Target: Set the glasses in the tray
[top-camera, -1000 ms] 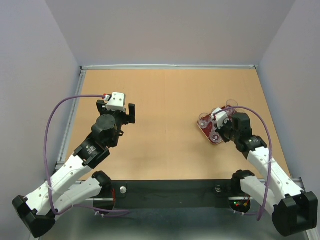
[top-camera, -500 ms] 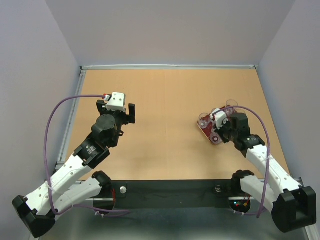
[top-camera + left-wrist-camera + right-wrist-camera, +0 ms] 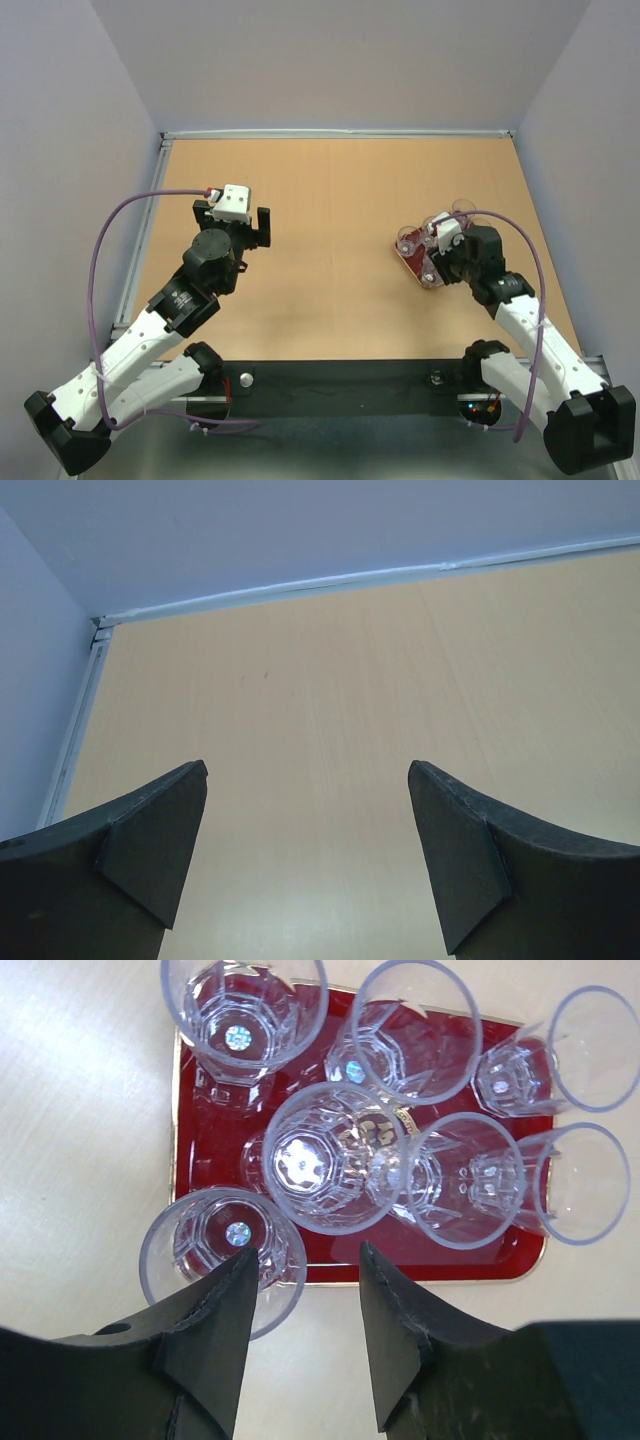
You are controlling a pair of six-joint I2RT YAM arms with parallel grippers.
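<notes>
The right gripper has just let go. It is partly open now and holds nothing. All seven glasses stand in the red tray. The left gripper is wide open and empty. The job looks done.

Hovering above tan tabletop, holding left gripper fingers spread wide apart, facing pale wall beyond white edge strip.

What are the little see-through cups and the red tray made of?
Glasses: probably clear glass, maybe hard plastic; you see right through them and their faceted bottoms sparkle. Tray: glossy dark red, likely lacquered or plastic, with a thin gold edge.
</notes>
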